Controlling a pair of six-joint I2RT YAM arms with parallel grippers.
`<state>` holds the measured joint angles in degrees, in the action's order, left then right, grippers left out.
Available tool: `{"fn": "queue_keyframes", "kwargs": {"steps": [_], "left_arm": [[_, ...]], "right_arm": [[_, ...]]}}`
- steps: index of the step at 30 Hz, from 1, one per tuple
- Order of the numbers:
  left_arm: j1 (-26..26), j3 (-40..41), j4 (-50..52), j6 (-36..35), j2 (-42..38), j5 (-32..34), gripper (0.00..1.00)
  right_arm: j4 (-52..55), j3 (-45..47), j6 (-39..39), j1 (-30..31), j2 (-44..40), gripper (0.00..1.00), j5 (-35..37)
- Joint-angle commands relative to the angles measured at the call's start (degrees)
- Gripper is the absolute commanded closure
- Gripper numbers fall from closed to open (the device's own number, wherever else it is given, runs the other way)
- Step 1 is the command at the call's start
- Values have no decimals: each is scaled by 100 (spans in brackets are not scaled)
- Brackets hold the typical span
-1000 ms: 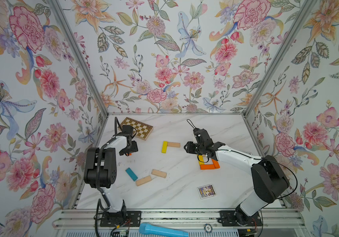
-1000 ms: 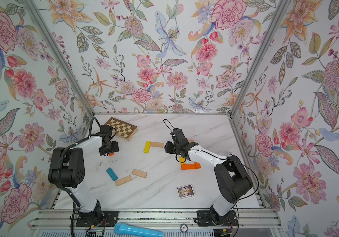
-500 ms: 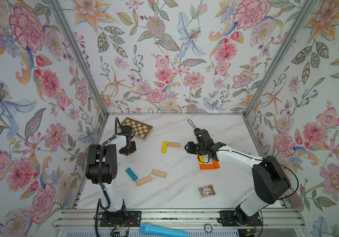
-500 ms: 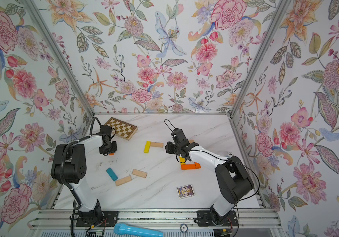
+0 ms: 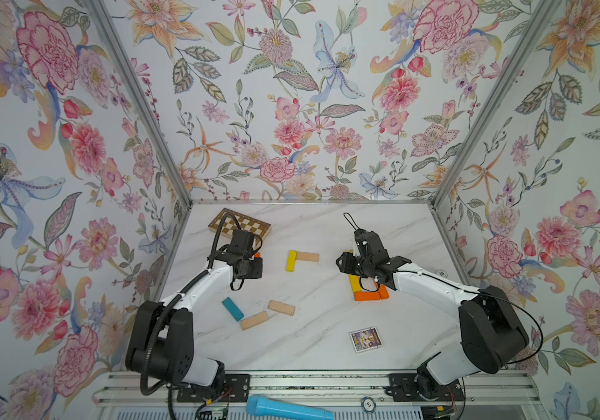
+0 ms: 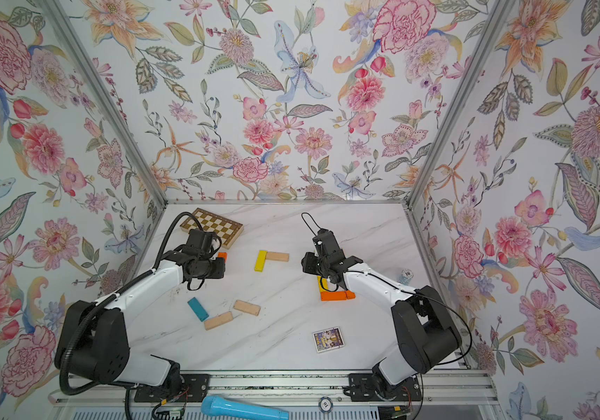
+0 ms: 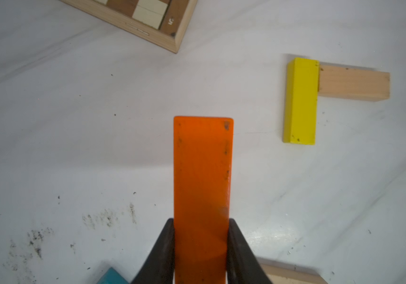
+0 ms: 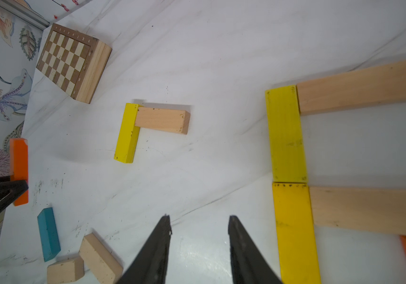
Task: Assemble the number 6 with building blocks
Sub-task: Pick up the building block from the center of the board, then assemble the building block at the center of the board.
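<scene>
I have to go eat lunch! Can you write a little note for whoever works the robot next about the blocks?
Left gripper: shut on an orange block.
Right gripper: open, empty, beside the finished 6.
Done: its yellow side, two beige bars and orange bottom lie in place.
Loose: a yellow-and-beige pair, a teal block, two beige blocks.
Left: place the held orange block, probably at the yellow-and-beige pair, the start of another 6.
</scene>
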<state>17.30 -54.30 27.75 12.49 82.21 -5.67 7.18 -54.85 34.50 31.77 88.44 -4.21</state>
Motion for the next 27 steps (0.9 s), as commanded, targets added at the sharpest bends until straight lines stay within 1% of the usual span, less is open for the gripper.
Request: {"fn": "queue_keyframes", "kwargs": {"steps": [1,4,7,9,10,14,15,17,27], "left_arm": [[342,240,-120,172,-60,-303,79],[700,215,-279,201,132,-334,78],[998,99,-288,157,532,-345,76],[1148,48,-312,131,690,-333,76],[1183,6,-322,135,943,-322,76],[1232,-80,-397,148,1264,-282,77],[1225,-101,-432,141,1353,-285,77],[1233,-173,-459,131,1514,-281,78],[1309,-625,-367,140,2040,-285,78]], "right_arm": [[-22,109,51,-3,-112,60,85],[-18,119,57,-4,-115,60,82],[-19,149,64,-4,-148,60,100],[-4,191,57,3,-190,60,124],[-7,217,57,-4,-208,60,123],[-12,319,61,-4,-280,60,115],[-8,333,57,-149,-300,60,115],[3,353,49,-197,-326,60,114],[20,371,30,-274,-343,60,77]]}}
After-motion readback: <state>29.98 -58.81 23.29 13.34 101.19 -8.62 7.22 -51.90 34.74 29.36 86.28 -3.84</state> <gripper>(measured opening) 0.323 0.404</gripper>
